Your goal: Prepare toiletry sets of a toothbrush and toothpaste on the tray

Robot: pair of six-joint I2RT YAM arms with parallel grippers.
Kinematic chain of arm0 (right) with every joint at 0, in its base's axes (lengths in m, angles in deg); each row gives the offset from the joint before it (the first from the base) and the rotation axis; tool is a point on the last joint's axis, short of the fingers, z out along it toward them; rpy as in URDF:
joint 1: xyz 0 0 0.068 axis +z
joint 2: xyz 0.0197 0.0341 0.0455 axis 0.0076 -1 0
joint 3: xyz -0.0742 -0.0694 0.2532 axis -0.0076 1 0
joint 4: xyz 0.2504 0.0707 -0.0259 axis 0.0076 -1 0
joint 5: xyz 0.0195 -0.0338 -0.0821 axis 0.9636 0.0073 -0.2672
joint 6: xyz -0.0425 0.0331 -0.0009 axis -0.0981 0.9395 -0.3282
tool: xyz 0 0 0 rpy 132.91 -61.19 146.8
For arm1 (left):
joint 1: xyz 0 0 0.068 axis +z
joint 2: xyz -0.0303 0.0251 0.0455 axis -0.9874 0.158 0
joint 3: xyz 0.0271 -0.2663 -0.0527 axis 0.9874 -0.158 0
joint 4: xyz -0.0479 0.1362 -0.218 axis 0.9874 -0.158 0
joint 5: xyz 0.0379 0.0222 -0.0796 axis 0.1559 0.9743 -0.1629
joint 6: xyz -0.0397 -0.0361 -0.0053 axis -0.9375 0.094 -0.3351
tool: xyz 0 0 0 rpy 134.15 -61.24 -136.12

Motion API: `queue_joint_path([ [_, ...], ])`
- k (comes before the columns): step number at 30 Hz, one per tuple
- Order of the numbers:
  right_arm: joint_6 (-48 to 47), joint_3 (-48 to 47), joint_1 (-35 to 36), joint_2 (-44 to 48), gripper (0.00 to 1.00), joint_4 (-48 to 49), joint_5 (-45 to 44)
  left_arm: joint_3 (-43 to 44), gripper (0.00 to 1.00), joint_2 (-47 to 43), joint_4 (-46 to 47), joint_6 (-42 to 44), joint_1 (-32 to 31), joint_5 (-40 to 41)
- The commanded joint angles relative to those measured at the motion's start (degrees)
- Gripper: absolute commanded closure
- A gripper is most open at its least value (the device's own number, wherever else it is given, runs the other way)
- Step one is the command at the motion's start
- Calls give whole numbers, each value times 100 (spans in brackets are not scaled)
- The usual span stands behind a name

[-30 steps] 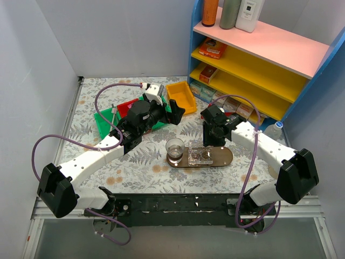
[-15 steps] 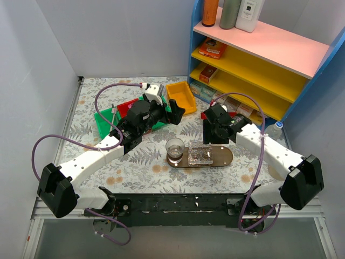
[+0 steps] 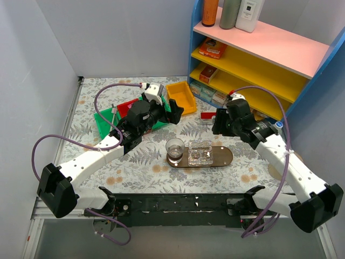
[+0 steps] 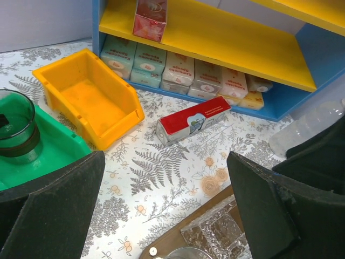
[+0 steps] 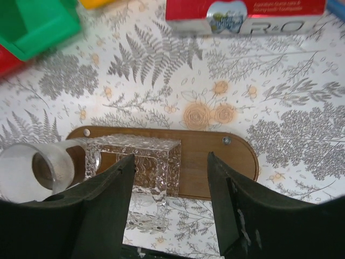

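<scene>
Right claw (image 5: 170, 162) hangs spread and empty, angled down just far of the tray (image 5: 242, 159), forearm reaching in from the near right. The tray lies mid-surface carrying a clear box (image 5: 151, 151). Left claw (image 3: 175, 110) gapes empty near the yellow bin (image 3: 180, 96), arm stretched far.

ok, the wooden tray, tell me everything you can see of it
The tray is a flat oval board, dark-brown wood by its look, with small pale dots near the rim. It lies flat on the fern-print tablecloth, long axis left to right. A clear glass cup stands upright at its left end and a clear textured box sits mid-board beside it; the right end is bare. Nothing else touches it.
</scene>
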Motion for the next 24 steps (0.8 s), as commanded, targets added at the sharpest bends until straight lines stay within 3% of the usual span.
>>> queue_joint_path([
  [1,-294,80,-206,567,37,573,-82,16,2,-97,-109,168,32,301],
  [8,-645,150,-215,1209,38,441,-582,139,2,123,-259,-7,891,327],
  [14,-1032,80,-215,1561,40,213,-987,629,2,755,-611,-543,1744,-165],
  [19,-1146,168,-215,1912,40,221,-1093,1184,16,1405,-1190,-808,2062,-341],
  [24,-1304,457,-215,2193,40,230,-1181,1588,28,2038,-1410,-720,2229,-8],
])
